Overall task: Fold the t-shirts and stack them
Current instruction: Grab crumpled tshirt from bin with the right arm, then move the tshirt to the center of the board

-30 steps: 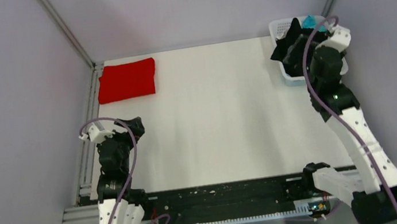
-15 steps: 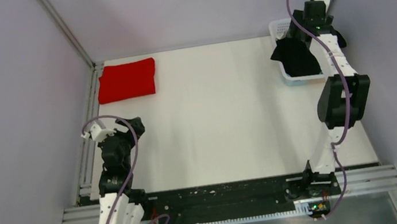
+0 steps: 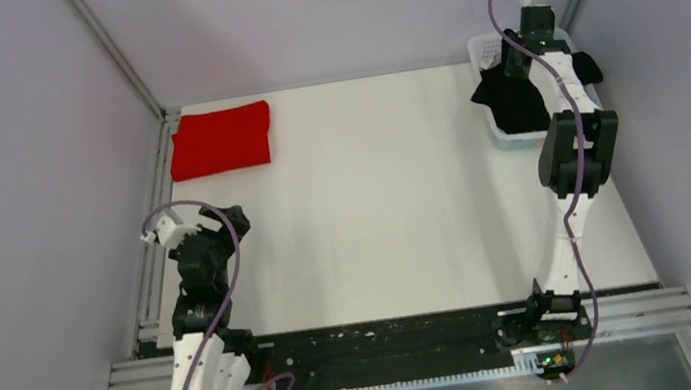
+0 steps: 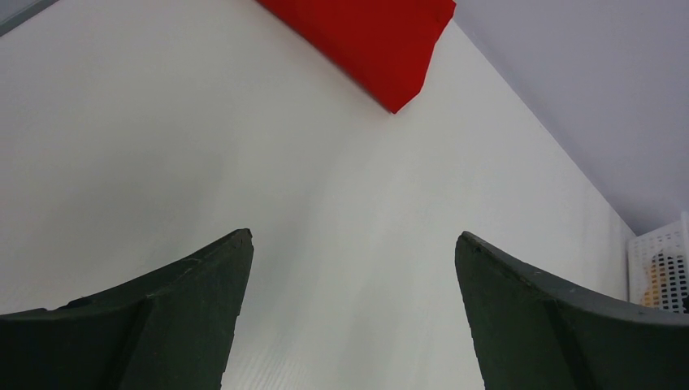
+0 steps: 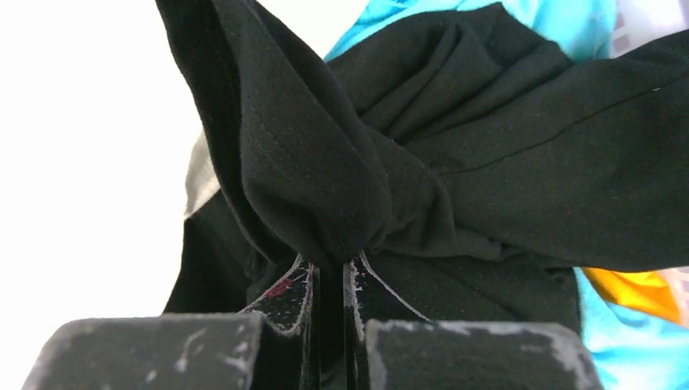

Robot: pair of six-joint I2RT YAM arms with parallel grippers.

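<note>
Top external view: a flat white table (image 3: 388, 240) is seen between pale walls, with both arm bases bolted at its near edge. A large black soft-cloth t-shirt (image 3: 508, 98) is bunched at the far right corner, where it is draped over and partly inside a white plastic lattice basket (image 3: 520, 140). One flap is spread past the basket's left rim onto the table. A bright red t-shirt (image 3: 220, 139), folded into a neat rectangle, is laid flat at the far left corner, well apart from the black one.

On the right wrist view, the right gripper (image 5: 331, 268) is seen clamped on a gathered fold of the black t-shirt. Its two fingers are drawn almost together, and cloth is puckered at their tips. Cyan cloth (image 5: 561, 16) and orange cloth (image 5: 634, 292) are glimpsed behind and under the black fabric.

On the left wrist view, the left gripper (image 4: 353, 244) is held wide apart above bare table near the left edge. Nothing is held between its dark fingers (image 4: 195, 284), and the corner of the red t-shirt is seen ahead of it.
</note>
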